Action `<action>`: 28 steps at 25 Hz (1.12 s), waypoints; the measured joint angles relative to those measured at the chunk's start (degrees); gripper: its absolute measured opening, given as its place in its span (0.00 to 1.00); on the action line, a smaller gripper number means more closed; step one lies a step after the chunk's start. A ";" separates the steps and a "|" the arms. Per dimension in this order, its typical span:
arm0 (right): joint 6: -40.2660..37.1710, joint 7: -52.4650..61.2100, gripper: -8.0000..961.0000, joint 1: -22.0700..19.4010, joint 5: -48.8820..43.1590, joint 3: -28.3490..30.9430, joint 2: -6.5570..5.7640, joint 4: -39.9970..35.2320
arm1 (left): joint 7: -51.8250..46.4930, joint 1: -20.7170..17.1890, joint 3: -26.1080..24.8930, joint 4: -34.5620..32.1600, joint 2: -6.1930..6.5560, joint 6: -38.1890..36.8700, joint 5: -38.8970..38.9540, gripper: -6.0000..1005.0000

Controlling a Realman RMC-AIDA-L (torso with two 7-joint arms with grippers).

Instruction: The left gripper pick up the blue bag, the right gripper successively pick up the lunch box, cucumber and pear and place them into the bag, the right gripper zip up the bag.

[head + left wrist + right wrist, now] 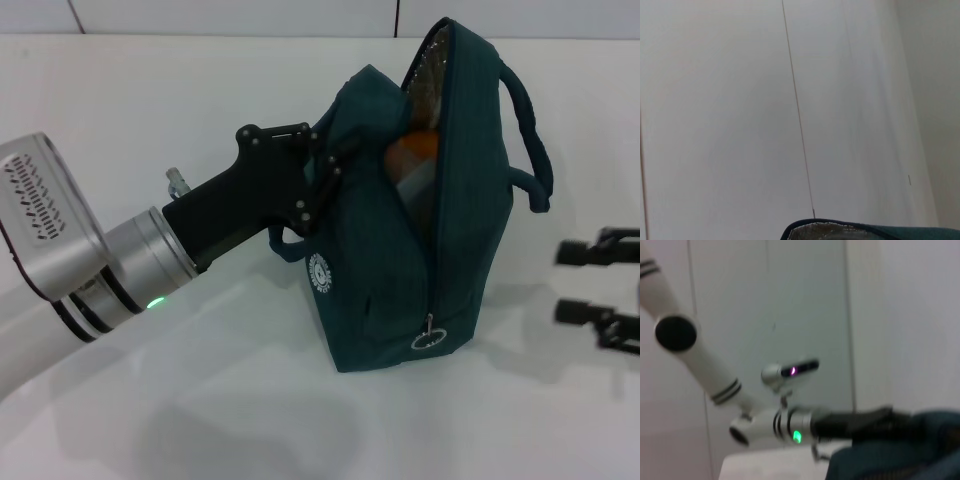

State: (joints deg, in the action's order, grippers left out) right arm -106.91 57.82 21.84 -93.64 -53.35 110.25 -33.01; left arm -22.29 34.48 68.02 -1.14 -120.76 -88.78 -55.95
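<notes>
On the left of the head view, our left gripper [335,160] reaches in from a silver wrist with a green light, and its jaws are clamped on the near side panel of the blue bag [420,260], close to the top edge. The bag stands upright on the white counter [200,400], centre-right, with its long zipper undone and the opening gaping. Inside the gap we see an orange-yellow shape, the pear [412,152]. The silver ring pull [428,338] hangs low on the bag's front. At the far right edge our right gripper [585,282] sits apart from the bag, jaws spread and holding nothing.
</notes>
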 joint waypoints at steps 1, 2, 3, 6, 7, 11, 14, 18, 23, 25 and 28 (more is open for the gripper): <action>0.99 0.16 0.53 0.67 -1.50 -0.03 0.52 0.17 | 0.14 -0.01 0.01 0.00 0.00 0.00 -0.04 0.11; 2.18 0.28 0.52 1.30 -3.06 -0.07 1.09 0.33 | 0.28 -0.01 0.01 0.00 0.00 0.01 -0.05 0.11; 3.53 0.38 0.52 1.85 -4.21 -0.18 1.66 0.41 | 0.46 -0.02 0.01 0.00 0.00 0.01 -0.07 0.11; 7.65 0.59 0.51 3.20 -7.17 -0.45 4.22 0.26 | 0.77 -0.03 0.01 0.00 0.00 -0.37 -0.10 0.11; 8.53 0.66 0.51 3.61 -7.73 -0.92 4.68 0.23 | 0.78 -0.04 0.01 0.00 0.00 -0.59 -0.13 0.11; 11.92 2.00 0.51 6.22 -8.35 -5.19 5.12 2.49 | 0.78 -0.19 0.01 0.01 0.00 -0.96 -0.70 0.11; 14.09 2.83 0.51 8.35 -8.47 -6.47 5.18 5.22 | 1.18 -0.34 0.01 0.00 0.00 -1.13 -0.86 0.11; 16.63 4.75 0.50 9.39 -8.27 -9.41 5.32 6.31 | 1.80 -0.53 0.01 0.01 -0.01 -1.15 -0.91 0.12; 18.94 5.88 0.51 9.70 -7.98 -11.96 5.55 6.33 | 2.84 -0.47 0.04 0.62 -0.01 -1.09 -0.91 0.12; 18.93 6.77 0.51 9.93 -7.99 -13.48 5.56 6.20 | 2.92 -0.53 0.09 0.65 0.00 -1.18 -0.92 0.12; 18.46 7.30 0.51 9.42 -7.64 -14.06 5.47 5.27 | 2.94 -0.62 0.10 0.67 0.00 -1.24 -0.92 0.12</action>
State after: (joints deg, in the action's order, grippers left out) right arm -88.45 65.12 31.26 -101.27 -67.41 115.72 -27.74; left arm -19.34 33.87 68.12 -0.47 -120.76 -90.02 -56.86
